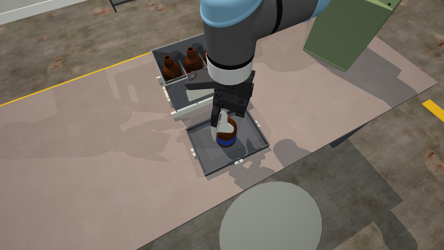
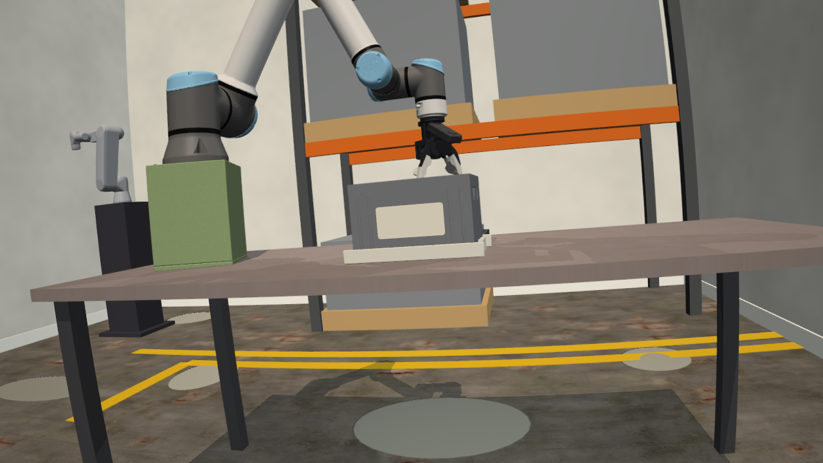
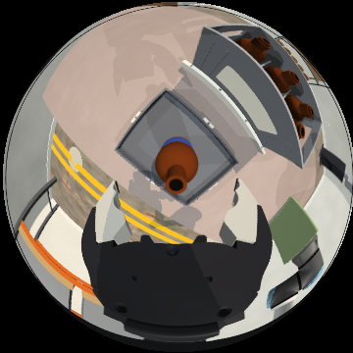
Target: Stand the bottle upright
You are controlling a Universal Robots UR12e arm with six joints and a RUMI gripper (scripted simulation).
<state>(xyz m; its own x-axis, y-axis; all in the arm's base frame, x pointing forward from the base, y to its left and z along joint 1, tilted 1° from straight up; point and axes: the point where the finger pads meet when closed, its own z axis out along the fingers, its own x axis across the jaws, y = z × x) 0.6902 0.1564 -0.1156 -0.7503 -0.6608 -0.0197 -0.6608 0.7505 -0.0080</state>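
Note:
A brown bottle with a blue band (image 1: pixel 227 133) stands upright in the grey tray (image 1: pixel 227 147). In the wrist view it (image 3: pixel 176 164) sits near the middle of the tray (image 3: pixel 176 147), free of the fingers. My gripper (image 1: pixel 224 121) is open and empty, just above the bottle's neck, with its fingers spread wide to either side. In the exterior view the gripper (image 2: pixel 437 166) hangs above the crate's top edge. The grey crate (image 1: pixel 183 77) (image 3: pixel 286 93) beside the tray holds several brown bottles in a row.
The crate (image 2: pixel 415 215) hides the tray in the exterior view. The arm's green pedestal (image 1: pixel 347 31) stands at the table's far right corner. The tray lies close to the table's front edge.

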